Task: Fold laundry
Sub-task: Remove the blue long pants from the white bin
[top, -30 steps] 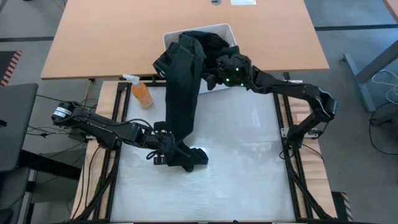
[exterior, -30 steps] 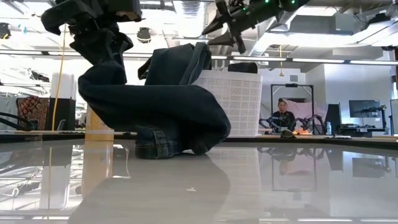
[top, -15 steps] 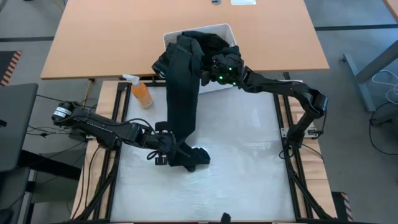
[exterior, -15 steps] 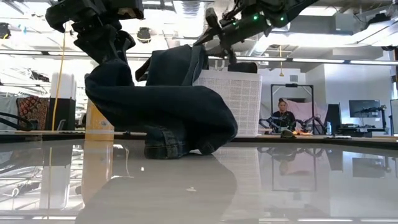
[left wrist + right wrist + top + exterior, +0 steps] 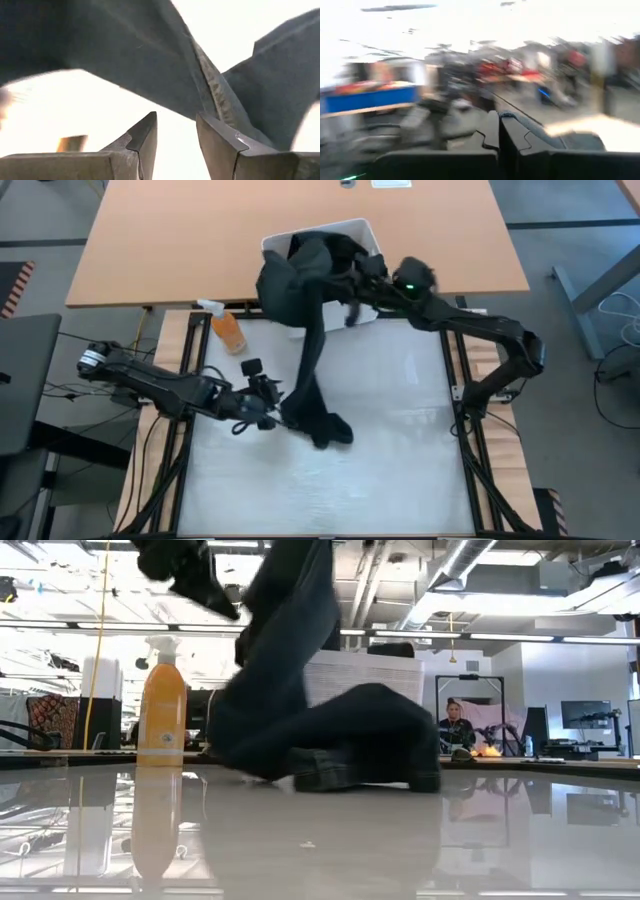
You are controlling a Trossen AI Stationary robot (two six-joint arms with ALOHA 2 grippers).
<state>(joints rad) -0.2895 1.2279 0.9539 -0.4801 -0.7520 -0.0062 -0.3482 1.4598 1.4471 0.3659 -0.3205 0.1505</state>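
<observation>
dark trousers [image 5: 312,370] drape from bin pile down onto table.

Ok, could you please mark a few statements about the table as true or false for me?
1. The trousers run from the bin down onto the table. True.
2. The spray bottle lies on its side. False: it stands upright.
3. The right gripper is wide open. False: it is shut, up by the bin.
4. The left gripper has its fingers apart, near the trousers' lower end. True.
5. The bin is empty. False: dark clothing sits in it.
</observation>
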